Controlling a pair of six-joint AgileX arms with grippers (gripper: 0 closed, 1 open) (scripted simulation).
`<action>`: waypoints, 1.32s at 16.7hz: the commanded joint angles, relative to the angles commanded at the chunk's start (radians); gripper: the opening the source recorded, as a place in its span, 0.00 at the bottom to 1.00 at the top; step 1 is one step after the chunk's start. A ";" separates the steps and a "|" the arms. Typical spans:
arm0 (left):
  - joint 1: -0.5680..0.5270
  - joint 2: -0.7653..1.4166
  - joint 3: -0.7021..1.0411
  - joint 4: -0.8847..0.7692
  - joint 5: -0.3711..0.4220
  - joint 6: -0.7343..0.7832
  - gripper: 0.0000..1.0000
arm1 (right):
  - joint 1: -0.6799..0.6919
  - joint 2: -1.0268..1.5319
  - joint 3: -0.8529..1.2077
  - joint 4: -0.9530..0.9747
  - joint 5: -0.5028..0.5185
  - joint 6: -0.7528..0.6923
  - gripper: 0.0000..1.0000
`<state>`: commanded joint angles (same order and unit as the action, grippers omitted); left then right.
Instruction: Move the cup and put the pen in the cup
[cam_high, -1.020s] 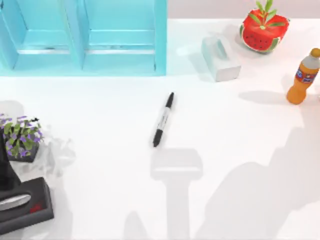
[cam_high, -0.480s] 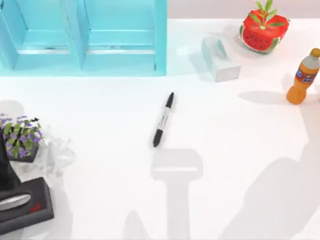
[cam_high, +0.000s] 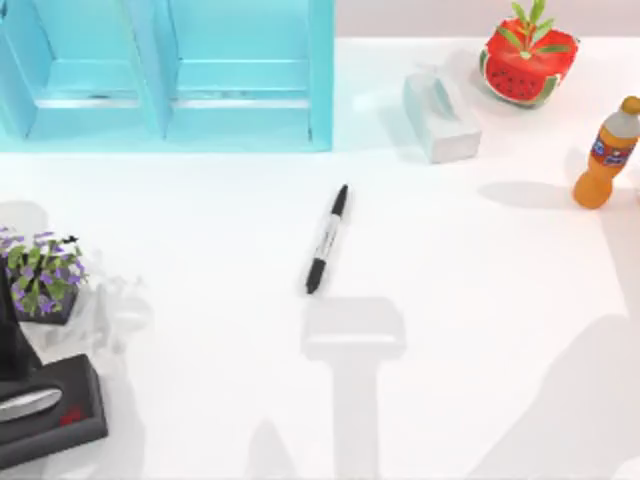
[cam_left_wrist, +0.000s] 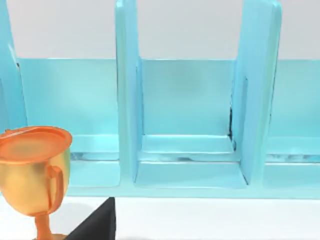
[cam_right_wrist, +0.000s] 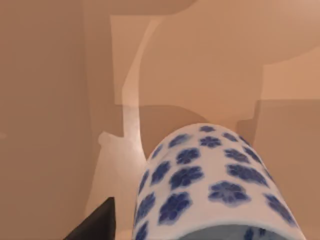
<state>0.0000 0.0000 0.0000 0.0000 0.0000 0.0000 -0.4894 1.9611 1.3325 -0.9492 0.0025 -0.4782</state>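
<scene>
Right gripper (cam_right_wrist: 95, 225) first: in the right wrist view it's jammed right up against the cup (cam_right_wrist: 215, 185), blue flowers and all, with plain tan ground behind it rather than the white table (cam_high: 480, 300). We honestly can't tell whether it's clamped on the cup or just sitting next to it, and we can't place the cup against any table edge either. Our guess is we're on the "move the cup" step, with the cup being brought in from the right side. The pen (cam_high: 327, 239) lies flat near the middle of the table, slanted, one end toward the blue shelf (cam_high: 165, 75) at the back left corner, well clear of the orange bottle (cam_high: 606, 153) by the right edge. The left gripper (cam_left_wrist: 95, 227) looks parked, facing that shelf with a gold trophy (cam_left_wrist: 35, 175) beside it; can't tell its state either. Next up, we reckon the cup needs to land upright on open table somewhere near the pen, mouth up and stable. After that one arm has to pinch the pen around its label band, tip it vertical and drop it in. The pen looks longer than the cup is deep, so it'll lean on the rim.
</scene>
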 joint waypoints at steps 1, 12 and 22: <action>0.000 0.000 0.000 0.000 0.000 0.000 1.00 | 0.000 0.000 0.000 0.000 0.000 0.000 1.00; 0.000 0.000 0.000 0.000 0.000 0.000 1.00 | 0.000 0.000 0.000 0.000 0.000 0.000 0.17; 0.000 0.000 0.000 0.000 0.000 0.000 1.00 | 0.000 0.000 0.000 0.000 0.000 0.000 0.00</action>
<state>0.0000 0.0000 0.0000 0.0000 0.0000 0.0000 -0.4894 1.9611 1.3325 -0.9492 0.0025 -0.4782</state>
